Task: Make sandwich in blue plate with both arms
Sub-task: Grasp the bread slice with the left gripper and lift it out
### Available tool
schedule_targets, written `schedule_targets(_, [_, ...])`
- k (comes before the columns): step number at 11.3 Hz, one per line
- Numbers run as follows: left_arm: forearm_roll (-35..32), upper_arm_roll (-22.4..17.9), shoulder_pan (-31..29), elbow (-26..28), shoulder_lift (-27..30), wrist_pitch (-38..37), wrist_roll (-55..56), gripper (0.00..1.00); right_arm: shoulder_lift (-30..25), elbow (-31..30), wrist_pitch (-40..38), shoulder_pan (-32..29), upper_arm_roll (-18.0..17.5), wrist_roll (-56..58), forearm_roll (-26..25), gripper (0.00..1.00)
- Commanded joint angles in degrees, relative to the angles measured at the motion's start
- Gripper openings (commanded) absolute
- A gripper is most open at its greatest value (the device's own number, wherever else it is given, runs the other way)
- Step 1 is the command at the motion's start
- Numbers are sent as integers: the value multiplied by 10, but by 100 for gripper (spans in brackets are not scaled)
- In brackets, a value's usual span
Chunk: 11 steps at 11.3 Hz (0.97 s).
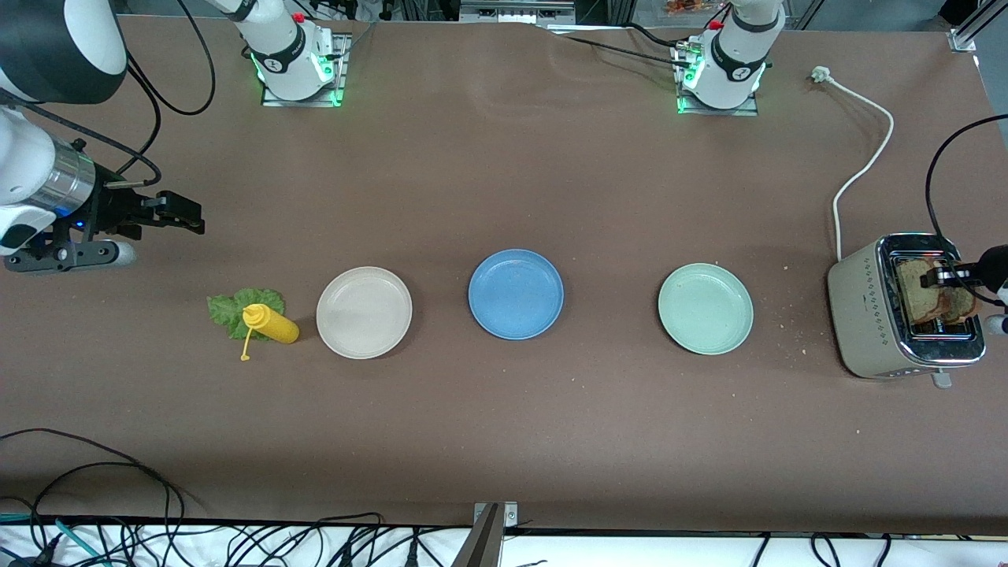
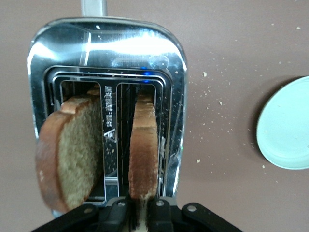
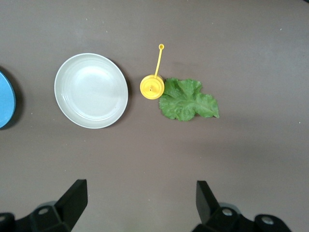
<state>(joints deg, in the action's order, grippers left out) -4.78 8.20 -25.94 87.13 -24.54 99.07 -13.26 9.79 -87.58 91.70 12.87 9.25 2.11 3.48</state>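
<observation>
So going across the front view: the right gripper [image 1: 185,214] hangs in the air at the right arm's end of the table, fingers spread wide with nothing between them (this arm's just waiting). Its wrist view looks straight down on the lettuce leaf [image 3: 188,99], which lies flat on the brown table [image 1: 504,441] with a yellow squeeze bottle [image 1: 272,323] standing right against it, cap dangling on its strap. Next comes the cream-white plate [image 1: 364,312], then the blue plate [image 1: 516,294] in the middle of the row, bare, nothing on it yet. After that the pale green plate [image 1: 705,309], with crumbs scattered on the table around it. At the left arm's end sits the toaster [image 1: 874,315] with 2 brown bread slices sticking up out of its slots. The left gripper [image 2: 143,209] is right over the toaster, and its jaws are clamped on the top edge of the upright slice [image 2: 144,154], while the other slice [image 2: 72,150] leans outward in its slot. So I'd say we're at step 1, fetching the first bread. Next move probably calls for a straight pull up so the slice clears the slot without snagging, then a carry over the green plate to the blue one. The lettuce is the right arm's job afterwards.
</observation>
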Motion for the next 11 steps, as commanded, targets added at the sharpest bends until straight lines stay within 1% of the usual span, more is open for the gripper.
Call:
schedule_targets(1, [-41, 29, 6, -32, 51, -77, -8, 0, 12, 26, -9, 1, 0, -4, 2, 100])
schedule_targets(3, [-74, 87, 6, -80, 51, -127, -8, 0, 12, 26, -9, 1, 0, -4, 4, 100])
schedule_targets(5, [-82, 144, 7, -88, 51, -153, -6, 0, 13, 26, -7, -2, 1, -4, 4, 100])
schedule_targets(7, [-80, 202, 9, -85, 49, -166, -6, 0, 13, 27, -6, -5, 2, -4, 4, 100])
schedule_targets(8, [-71, 228, 21, -84, 44, -181, -1, 0, 13, 27, -6, -5, 2, -4, 5, 100])
schedule_targets(9, [-70, 240, 53, -82, 42, -184, 2, 0, 13, 27, -6, -5, 2, -4, 6, 100])
schedule_targets(10, [-56, 240, 97, -80, 35, -184, 23, 0, 13, 27, -6, -5, 2, -4, 6, 100])
schedule_targets(11, [-25, 240, 131, -80, 22, -184, 81, 0, 13, 28, -6, -5, 2, -5, 6, 100])
